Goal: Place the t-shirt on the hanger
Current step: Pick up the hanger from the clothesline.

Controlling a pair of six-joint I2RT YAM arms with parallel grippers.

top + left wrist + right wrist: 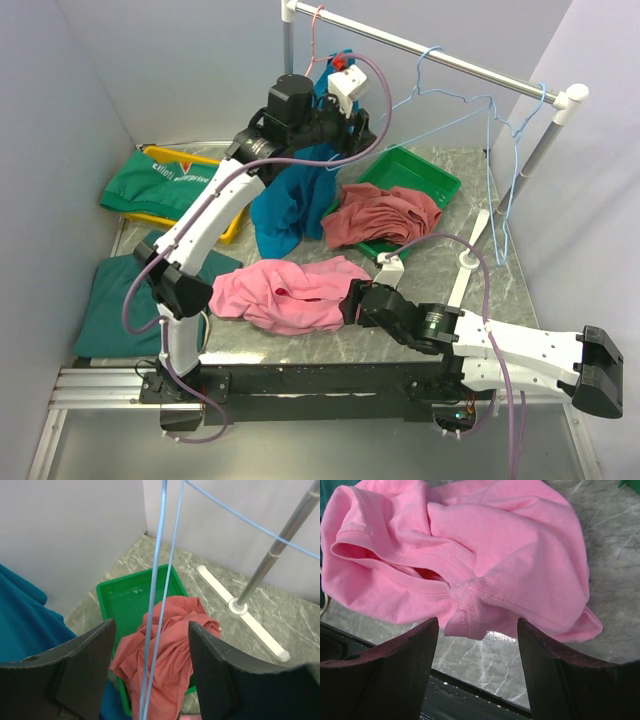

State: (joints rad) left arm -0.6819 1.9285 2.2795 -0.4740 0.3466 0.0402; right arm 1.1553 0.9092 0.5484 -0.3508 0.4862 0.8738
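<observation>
While the marble table (500, 290) carried most of the clutter, a metal clothes rail (470, 68) crossed above its far side. The pink t-shirt (290, 292) lay crumpled on the near part of the table and was on no hanger. A teal-blue shirt (285, 205) hung beyond it, partly hidden by the raised left arm (200, 225). Further right, a dusty rose garment (385, 215) was heaped in a green tray (425, 175). Up near the rail, two thin wires of the light-blue hanger (154, 590) ran down between the fingers of the left gripper (152, 670). Those fingers stood spread, and neither pad was seen pressing the wire. The right gripper (477, 670) hovered low at the t-shirt's right edge, over a folded hem, with its fingers likewise apart and grasping nothing.
</observation>
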